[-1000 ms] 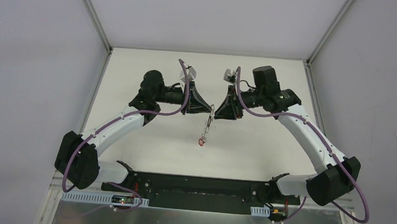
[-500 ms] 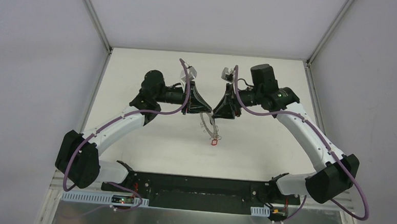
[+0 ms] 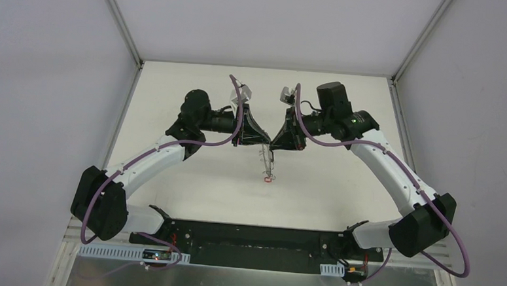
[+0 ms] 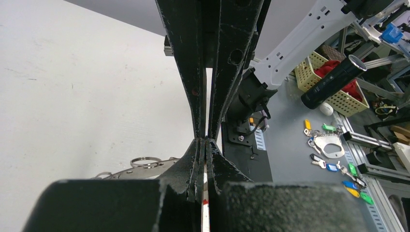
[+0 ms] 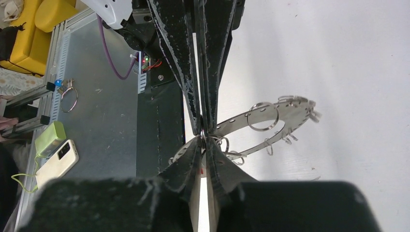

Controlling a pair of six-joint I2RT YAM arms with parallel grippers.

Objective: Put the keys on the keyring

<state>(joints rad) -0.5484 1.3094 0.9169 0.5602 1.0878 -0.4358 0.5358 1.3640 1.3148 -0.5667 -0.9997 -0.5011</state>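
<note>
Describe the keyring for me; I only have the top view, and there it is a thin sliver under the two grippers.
Observer: The right wrist view shows the keyring face-on: a flat grey band jutting sideways from the fingertips, small wire loops along its rim.
Operator: Report the left gripper.
Observer: Its own wrist view shows the left gripper shut, tip to tip with the right gripper, the band entering at the pinch.
Operator: List what hangs on it.
Observer: One larger split ring sits among the small loops; I make out no key in the right wrist view.
</note>
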